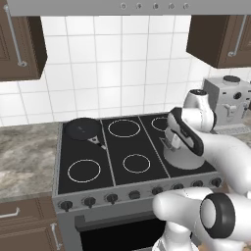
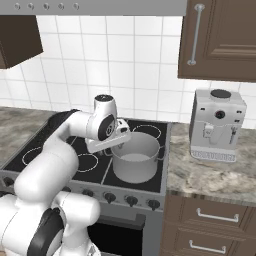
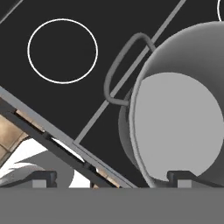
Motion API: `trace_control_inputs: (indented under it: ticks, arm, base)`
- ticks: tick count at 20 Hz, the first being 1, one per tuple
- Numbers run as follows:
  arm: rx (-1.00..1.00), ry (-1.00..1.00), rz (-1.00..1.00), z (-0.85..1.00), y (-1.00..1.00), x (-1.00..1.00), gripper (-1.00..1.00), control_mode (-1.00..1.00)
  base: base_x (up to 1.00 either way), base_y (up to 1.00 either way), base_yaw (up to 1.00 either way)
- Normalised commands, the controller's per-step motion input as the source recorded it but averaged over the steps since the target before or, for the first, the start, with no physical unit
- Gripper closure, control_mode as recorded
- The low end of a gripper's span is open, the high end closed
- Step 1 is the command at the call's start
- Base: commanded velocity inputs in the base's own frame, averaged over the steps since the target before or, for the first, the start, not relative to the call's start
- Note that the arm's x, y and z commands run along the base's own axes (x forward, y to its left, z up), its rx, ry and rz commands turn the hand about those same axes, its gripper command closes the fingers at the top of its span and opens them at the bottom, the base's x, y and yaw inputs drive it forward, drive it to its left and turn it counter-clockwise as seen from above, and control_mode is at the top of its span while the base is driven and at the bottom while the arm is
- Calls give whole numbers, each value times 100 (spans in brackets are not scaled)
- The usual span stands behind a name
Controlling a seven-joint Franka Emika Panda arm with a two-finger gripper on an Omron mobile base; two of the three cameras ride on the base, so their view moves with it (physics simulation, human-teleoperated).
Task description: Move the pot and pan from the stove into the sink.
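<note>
The light-grey pot stands on the front right burner of the stove, its inside bare. My gripper hovers open just above the pot's left rim, close to one loop handle. In the hand view the pot lies to the right, and its near wall runs between my two fingertips; nothing is held. The black pan rests on the rear left burner, handle pointing to the front right. My arm covers most of the pot in the left base view. The sink is out of view.
A grey coffee machine stands on the marbled counter right of the stove. Brown wall cabinets hang above both sides. A row of black knobs lines the stove front. The other burners carry nothing.
</note>
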Motion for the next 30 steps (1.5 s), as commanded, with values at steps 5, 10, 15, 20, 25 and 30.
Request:
trace_control_inputs:
  ticks: [5, 10, 15, 20, 25, 30]
  arm:
    - [-3, 1, 7, -33, -9, 20, -100, -100]
    - [-1, 1, 8, -33, -15, 21, -100, -100]
    - [0, 1, 8, -28, -12, 22, -100, -100]
    - [0, 1, 8, -29, -11, 19, -100, -100]
    - [-1, 1, 5, -22, -5, 9, 100, -100]
    - [0, 0, 0, 0, -1, 0, 100, -100]
  base:
    - [0, 0, 0]
    - [0, 0, 0]
    - [0, 0, 0]
    - [0, 0, 0]
    - [0, 0, 0]
    - [0, 0, 0]
